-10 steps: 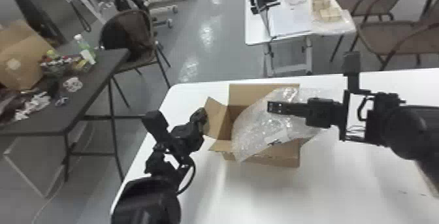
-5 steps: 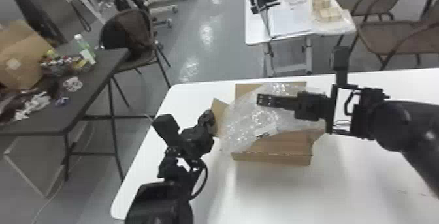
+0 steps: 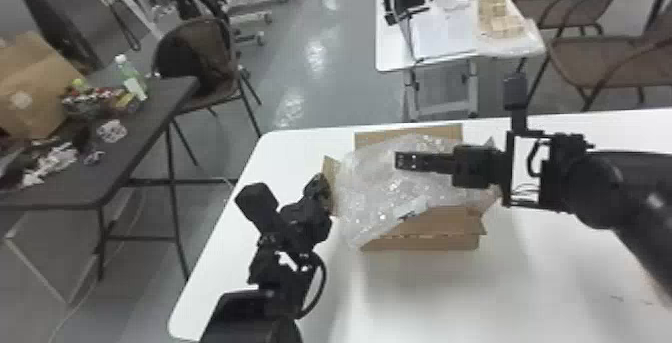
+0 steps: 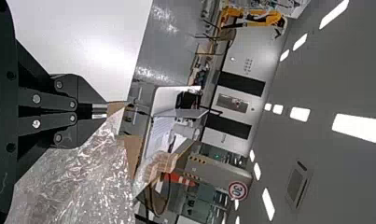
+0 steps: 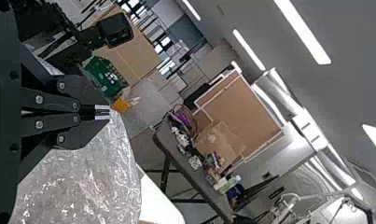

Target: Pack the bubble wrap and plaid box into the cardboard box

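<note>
In the head view my left gripper (image 3: 321, 192) is at the left flap (image 3: 330, 179) of the cardboard box (image 3: 430, 242); it is shut in the left wrist view (image 4: 100, 111), flap cardboard (image 4: 114, 108) right at its tips. Whether it pinches that flap I cannot tell. Clear bubble wrap (image 3: 372, 192) lies across the box opening, hiding the inside and hanging past its left and near edges. Over its upper part is my right gripper (image 3: 398, 160). The right wrist view has this gripper (image 5: 102, 112) shut on the edge of the bubble wrap (image 5: 90, 177).
The box stands on a white table (image 3: 425, 302), with bare tabletop in front. Beyond the floor gap at left, a dark table (image 3: 65, 182) holds a large carton (image 3: 32, 87) and clutter. A small white table (image 3: 392, 42) and chairs (image 3: 605, 57) are behind.
The box has shifted slightly right, my left gripper moving along the same way. My right gripper has gone a little left, and the bubble wrap now spreads farther left over the opening.
</note>
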Available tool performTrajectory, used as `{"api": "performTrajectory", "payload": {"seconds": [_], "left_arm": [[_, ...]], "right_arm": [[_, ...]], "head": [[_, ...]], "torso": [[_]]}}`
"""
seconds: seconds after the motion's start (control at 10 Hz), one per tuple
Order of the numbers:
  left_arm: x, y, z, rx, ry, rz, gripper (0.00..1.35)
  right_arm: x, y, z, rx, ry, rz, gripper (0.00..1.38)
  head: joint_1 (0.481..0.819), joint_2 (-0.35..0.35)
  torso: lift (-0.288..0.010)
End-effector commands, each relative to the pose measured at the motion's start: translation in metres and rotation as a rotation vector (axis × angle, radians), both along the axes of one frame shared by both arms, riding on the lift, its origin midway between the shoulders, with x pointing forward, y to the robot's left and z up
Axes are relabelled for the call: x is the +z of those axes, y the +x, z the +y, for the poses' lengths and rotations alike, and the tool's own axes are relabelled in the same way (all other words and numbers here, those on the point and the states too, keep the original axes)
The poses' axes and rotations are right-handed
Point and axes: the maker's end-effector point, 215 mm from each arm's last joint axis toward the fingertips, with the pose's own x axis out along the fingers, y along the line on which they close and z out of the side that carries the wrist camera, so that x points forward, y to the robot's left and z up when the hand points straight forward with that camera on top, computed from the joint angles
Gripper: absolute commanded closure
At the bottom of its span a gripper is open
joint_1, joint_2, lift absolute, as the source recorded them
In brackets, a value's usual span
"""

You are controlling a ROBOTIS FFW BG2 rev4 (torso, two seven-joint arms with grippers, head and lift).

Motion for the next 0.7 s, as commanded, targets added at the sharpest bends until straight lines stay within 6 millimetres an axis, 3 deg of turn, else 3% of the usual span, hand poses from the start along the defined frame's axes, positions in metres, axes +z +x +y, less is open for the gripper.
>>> {"api": "performTrajectory", "payload": {"seconds": [0.0, 0.2, 0.5, 0.6], "left_arm": [[-0.001, -0.001, -0.009, -0.011, -0.025, 0.005, 1.21], [0.002, 0.000, -0.021, -0.030, -0.041, 0.000, 1.21], [0.001, 0.000, -0.039, -0.059, -0.065, 0.007, 1.21], [0.001, 0.000, -0.038, -0.058, -0.066, 0.006, 1.21]], "right_arm": [[-0.033, 0.003, -0.009, -0.028, -0.031, 0.047, 1.23], [-0.062, 0.022, -0.029, -0.077, -0.134, -0.015, 1.23], [-0.082, 0.028, -0.040, -0.111, -0.149, -0.030, 1.23], [-0.083, 0.028, -0.040, -0.116, -0.153, -0.036, 1.01]], "head": [[0.695, 0.350], [0.695, 0.350], [0.695, 0.333], [0.695, 0.325]], "torso": [[-0.089], [-0.089], [-0.089], [-0.089]]}}
